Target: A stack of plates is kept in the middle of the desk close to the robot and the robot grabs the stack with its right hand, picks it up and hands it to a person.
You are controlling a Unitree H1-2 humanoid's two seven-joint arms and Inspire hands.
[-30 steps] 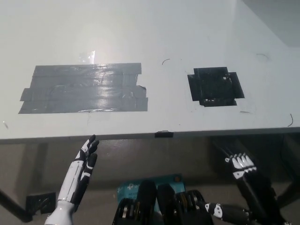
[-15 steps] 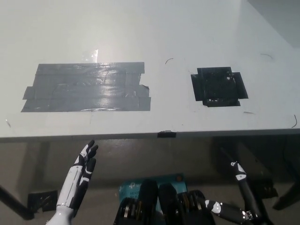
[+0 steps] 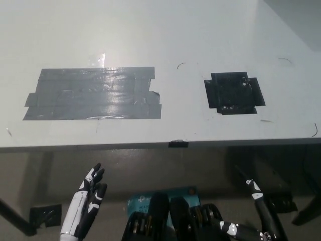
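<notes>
1. Fingers of the left hand are seen stretched out and slightly apart, nothing being held; the white hand is placed below the near edge of the desk, toward its left end.
2. Only a narrow tip of the black right hand is shown, below the desk edge toward its right end; whether it is open or closed cannot be told, and nothing is seen in it.
3. Neither hand is in contact with the desk.
4. No stack of plates is visible on the desk or in either hand.
5. A large patch of grey tape is laid flat on the left half of the desk, with glare caught on its strips.
6. A smaller patch of black tape is stuck on the right half of the desk, well apart from the grey one.
7. A small black tab is fixed on the near edge of the desk, between the two patches.
8. A teal box is lying under the desk, on the floor.
</notes>
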